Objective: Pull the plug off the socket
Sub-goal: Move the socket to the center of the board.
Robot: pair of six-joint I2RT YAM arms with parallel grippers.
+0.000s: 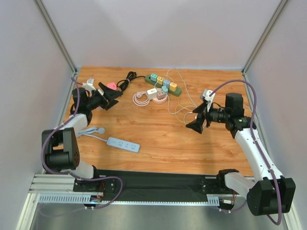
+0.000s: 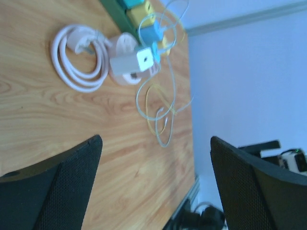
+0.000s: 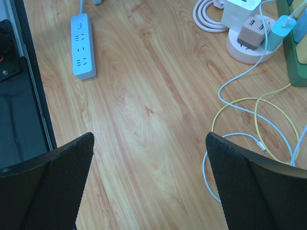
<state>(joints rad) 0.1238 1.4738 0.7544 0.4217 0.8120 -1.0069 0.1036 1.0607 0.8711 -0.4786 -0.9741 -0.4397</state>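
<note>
Far middle of the bench (image 1: 158, 139): a green power strip (image 1: 169, 89) lies slantwise, with teal, yellow and blue plugs seated along it.
Round socket (image 3: 242, 51): white, lying just in front of the green power strip's left end, its pale pink cord (image 3: 206, 17) coiled beside it.
Plugs: a white cube adapter (image 3: 247, 13) and a tan plug (image 3: 252, 32) both sit in the round socket. A teal plug (image 3: 277, 37) stands at its edge; I cannot tell which outlet holds it.
Loose leads (image 3: 259, 120): thin blue and yellow, looping on the wood to the right of the round socket.
Left tool (image 2: 156, 140): released, fingers spread wide with nothing between them, raised at the far left and well apart from the round socket.
Right tool (image 3: 149, 138): released, fingers wide and empty, above bare wood near the loose leads.
Near left: a light blue power strip (image 1: 123, 144) lies flat.
Far left: a black cable bundle (image 1: 125, 80) lies on the wood.
</note>
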